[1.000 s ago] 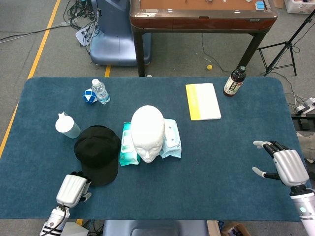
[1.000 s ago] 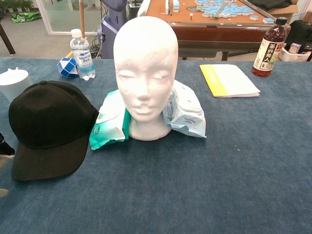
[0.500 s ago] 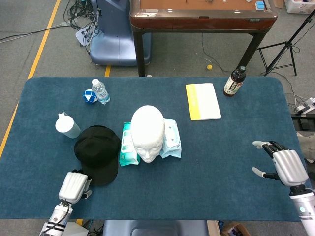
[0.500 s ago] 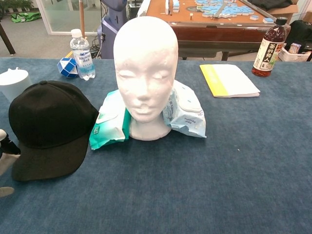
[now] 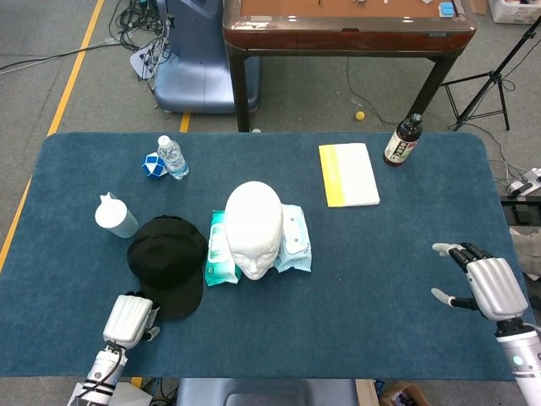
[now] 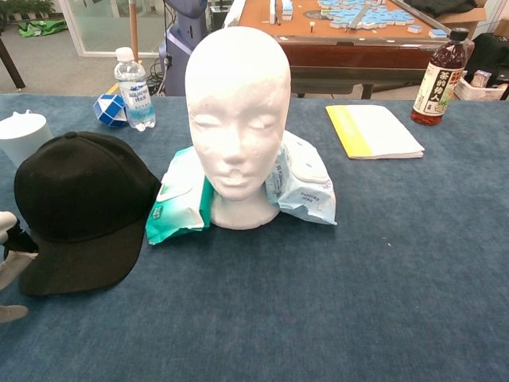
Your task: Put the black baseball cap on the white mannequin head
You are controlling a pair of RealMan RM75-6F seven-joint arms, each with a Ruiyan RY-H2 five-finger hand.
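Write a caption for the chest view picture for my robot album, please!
Left hand touching the brim edge of the black baseball cap, beside the bare white mannequin head.

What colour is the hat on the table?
Black. The baseball cap shows best in the chest view.

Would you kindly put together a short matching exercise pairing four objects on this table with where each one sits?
Things:
1. black baseball cap
2. yellow notebook
3. brown bottle
4. white mannequin head

Places:
A. far right, at the table's back edge
B. centre, between two wipe packs
C. left of the wipe packs, by the left hand
D. behind and right of the mannequin head, lying flat

Pairs: 1-C, 2-D, 3-A, 4-B
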